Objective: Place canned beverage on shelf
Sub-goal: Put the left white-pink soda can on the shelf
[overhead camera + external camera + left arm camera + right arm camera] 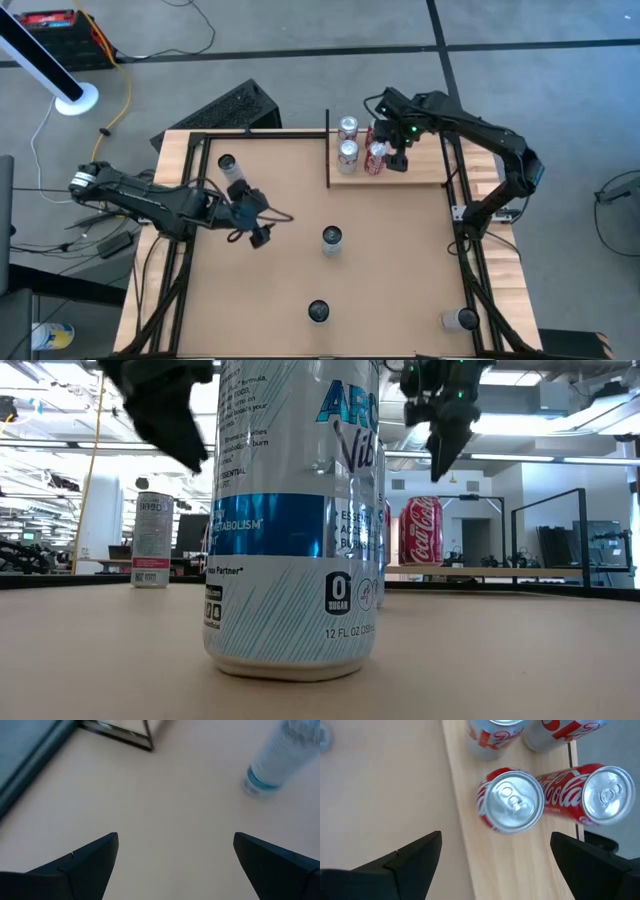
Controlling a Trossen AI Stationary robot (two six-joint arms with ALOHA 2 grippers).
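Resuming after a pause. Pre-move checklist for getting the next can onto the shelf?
1. Right gripper let go: ok, open above the shelf, nothing between its fingers.
2. Cans on the shelf upright: ok, the red cans and silver cans stand.
3. Free shelf space: ok, bare wood beside the red cans.
4. Left gripper ready: ok, open and empty over the tabletop.
5. Next can within reach: ok, the blue-and-white can stands upright mid-table, close to the left gripper.
6. Far-left can clear of the left arm: cannot tell.
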